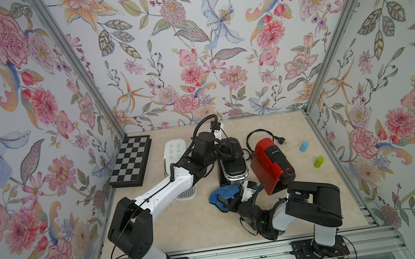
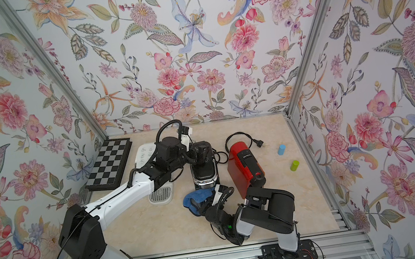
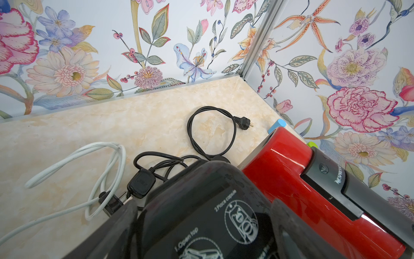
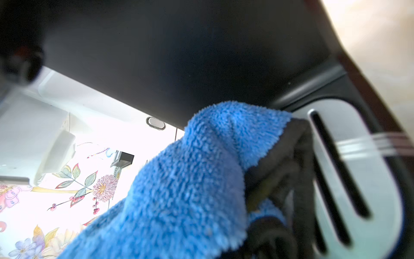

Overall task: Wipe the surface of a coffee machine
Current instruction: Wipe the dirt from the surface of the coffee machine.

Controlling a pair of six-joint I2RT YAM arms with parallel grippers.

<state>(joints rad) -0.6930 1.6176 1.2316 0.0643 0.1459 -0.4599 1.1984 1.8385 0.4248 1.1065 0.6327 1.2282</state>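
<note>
Black coffee machine (image 1: 234, 169) lengthwise back-to-front; drip tray (image 4: 358, 179) faces blue cloth (image 1: 217, 196)

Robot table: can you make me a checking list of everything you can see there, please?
Surface: beige marbled tabletop.
Job's things: black coffee machine in the middle; blue cloth bunched at its drip-tray end.
Clutter: red coffee machine, white coffee machine, chessboard, blue cylinder, green cylinder.
Grippers: left gripper straddles the black coffee machine's top, jaws wide, seemingly holding it; right gripper shut on the blue cloth.
Cables: black cord looped behind the red coffee machine, unplugged; white cable and second black cable loose behind the black one.
Surroundings: flowery walls, metal frame posts.
</note>
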